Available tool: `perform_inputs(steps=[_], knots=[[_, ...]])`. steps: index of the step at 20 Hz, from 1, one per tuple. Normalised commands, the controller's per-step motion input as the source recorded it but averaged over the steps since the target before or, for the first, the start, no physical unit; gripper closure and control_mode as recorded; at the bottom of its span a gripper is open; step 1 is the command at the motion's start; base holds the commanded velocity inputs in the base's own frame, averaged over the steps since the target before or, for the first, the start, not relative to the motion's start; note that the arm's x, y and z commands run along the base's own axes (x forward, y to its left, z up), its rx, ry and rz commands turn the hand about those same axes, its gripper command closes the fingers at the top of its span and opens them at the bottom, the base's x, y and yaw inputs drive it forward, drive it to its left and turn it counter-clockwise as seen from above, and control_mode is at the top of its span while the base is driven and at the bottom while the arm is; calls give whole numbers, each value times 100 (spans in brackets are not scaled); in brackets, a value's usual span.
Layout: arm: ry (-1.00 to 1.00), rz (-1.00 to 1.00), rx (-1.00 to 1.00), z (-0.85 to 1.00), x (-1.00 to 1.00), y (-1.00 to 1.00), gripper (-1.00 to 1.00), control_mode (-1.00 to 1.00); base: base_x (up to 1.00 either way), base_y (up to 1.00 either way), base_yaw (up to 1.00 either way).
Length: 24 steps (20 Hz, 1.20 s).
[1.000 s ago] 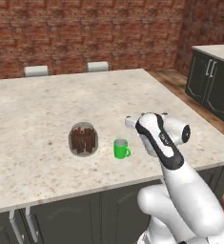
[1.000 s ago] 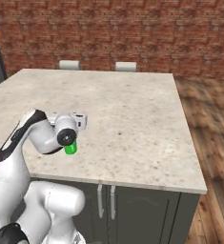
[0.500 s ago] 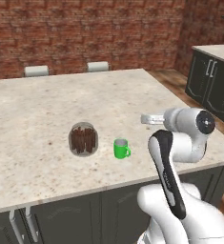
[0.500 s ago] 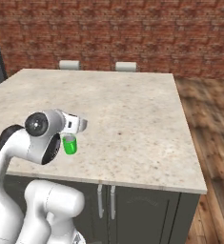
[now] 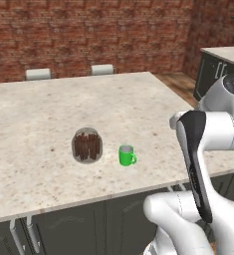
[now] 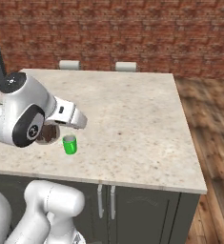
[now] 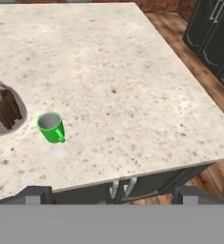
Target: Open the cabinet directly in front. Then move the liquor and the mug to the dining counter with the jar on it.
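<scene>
Standing beside jar (image 5: 87, 145), mug (image 5: 126, 155), handle visible from left base

The mug (image 5: 127, 155) is small and bright green, with an open mouth showing a grey interior and a single side handle. It stands upright on the dining counter (image 5: 138, 99), near that counter's front edge. The jar (image 5: 87, 145) is squat, round and of clear glass, holding dark brown sticks. It stands upright just beside the mug, the two apart, not touching. The dining counter is a large rectangular island with a beige speckled stone top over a dark grey base with door handles below the front edge.
</scene>
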Motion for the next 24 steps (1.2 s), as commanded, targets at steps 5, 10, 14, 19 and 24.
perform_inputs(steps=[5,10,14,19,24], knots=[[-36,2,0,0,-46,0,-100,-100,0,0,0],[-2,0,0,0,-1,0,-100,-100,0,0,0],[0,0,0,-8,-45,0,-100,-100,0,0,0],[0,0,-1,-4,-14,0,-100,100,-48,-5,-7],[0,0,0,0,0,0,-100,100,-4,-1,-62]])
